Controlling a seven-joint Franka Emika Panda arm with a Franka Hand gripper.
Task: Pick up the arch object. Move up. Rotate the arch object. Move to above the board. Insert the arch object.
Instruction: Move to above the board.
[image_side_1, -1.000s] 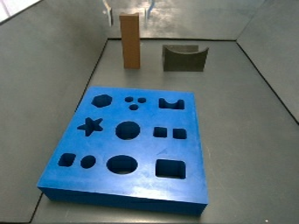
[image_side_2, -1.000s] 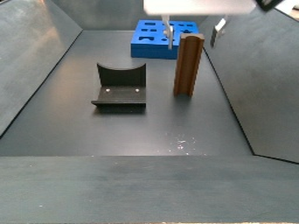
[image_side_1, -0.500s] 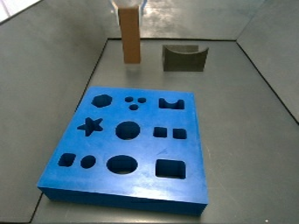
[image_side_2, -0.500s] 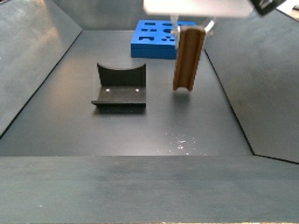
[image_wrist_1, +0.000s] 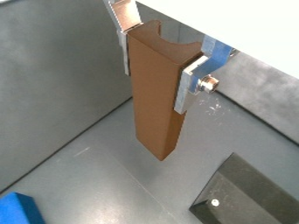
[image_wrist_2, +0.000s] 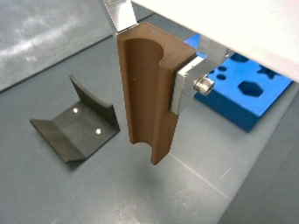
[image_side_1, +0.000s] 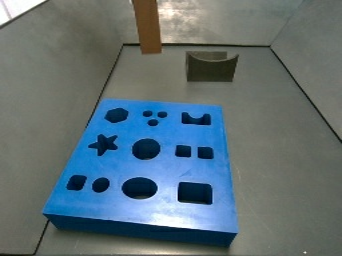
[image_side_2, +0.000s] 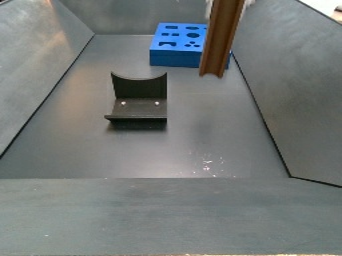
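Orange-brown wood, the arch object (image_wrist_1: 156, 96) hangs straight up and down, off the floor, with the gripper (image_wrist_1: 160, 52) closed on its top end, one silver finger (image_wrist_2: 187, 85) on each side. Its long side points down, so it is already upright for its hole and likely needs only a turn about its length next. The board (image_side_1: 148, 163) lies well apart across the floor, with open room between and a grey block (image_side_1: 209, 66) near the arch object
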